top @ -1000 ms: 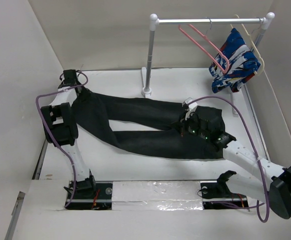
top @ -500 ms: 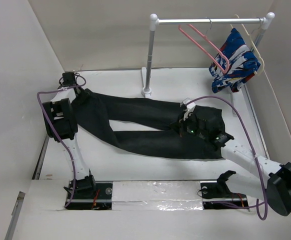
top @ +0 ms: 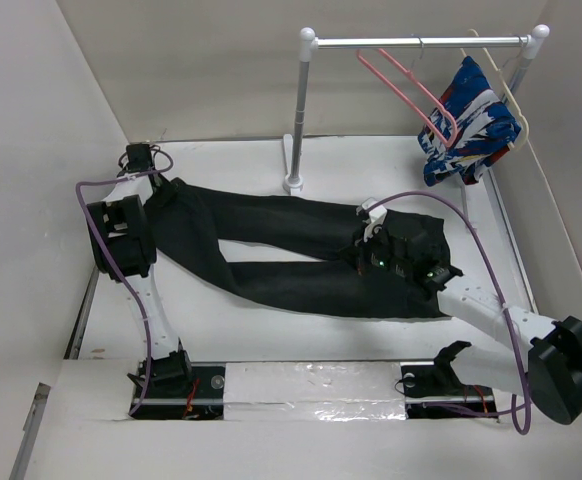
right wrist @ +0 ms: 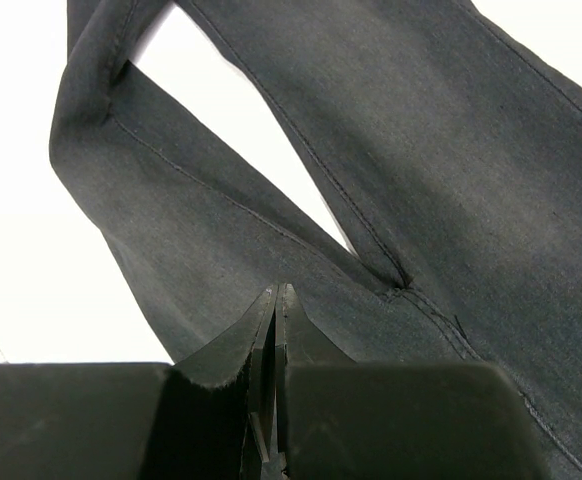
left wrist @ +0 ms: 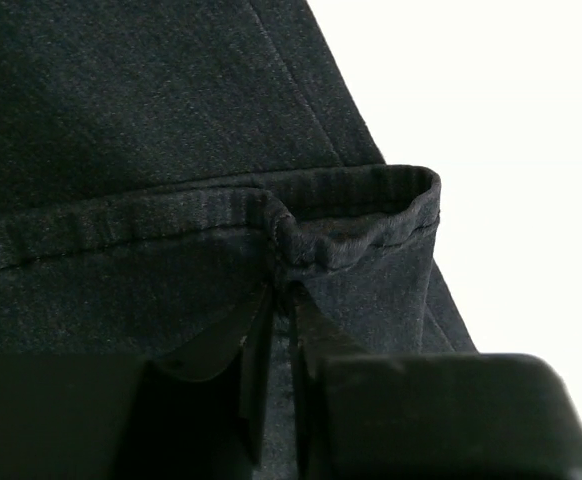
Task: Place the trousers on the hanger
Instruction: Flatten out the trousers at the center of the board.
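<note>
- White table point(top: 271, 325) boxed in by pale walls; shiny tape strip point(top: 311, 385) along the bottom edge between the two arm bases.
- Metal rack point(top: 298, 110) stands at the upper middle, with its rail running to the upper right corner.
- the trousers point(top: 271, 250) lie flat across the middle of the table. Waist end is at the right of the frame, and both legs run left to the hems at upper left.
- The legs split at the crotch, with a white wedge of table showing between them.
- the hanger point(top: 411, 90), pink, hangs by its hook from the rail at upper right, tilted and bare. It is well apart from the trousers.
- Cream-white hanger point(top: 509, 85) hangs further right on the same rail and carries a blue, white and red patterned garment point(top: 466, 120). The pink one is just beside that cloth.
- left gripper point(left wrist: 279, 295) is at the leg hems, upper left in the top view. Its fingers are clamped on the hem edge, and the cloth puckers up right at the tips.
- right gripper point(right wrist: 274, 295) is over the seat area, right of centre in the top view. Its fingers are pressed together with the tips in the air above the cloth, just beside the crotch seam. No pucker shows, and no cloth is caught.
- Purple cable point(top: 86, 215) loops along the left arm, and another purple cable point(top: 481, 250) arcs over the right arm.
</note>
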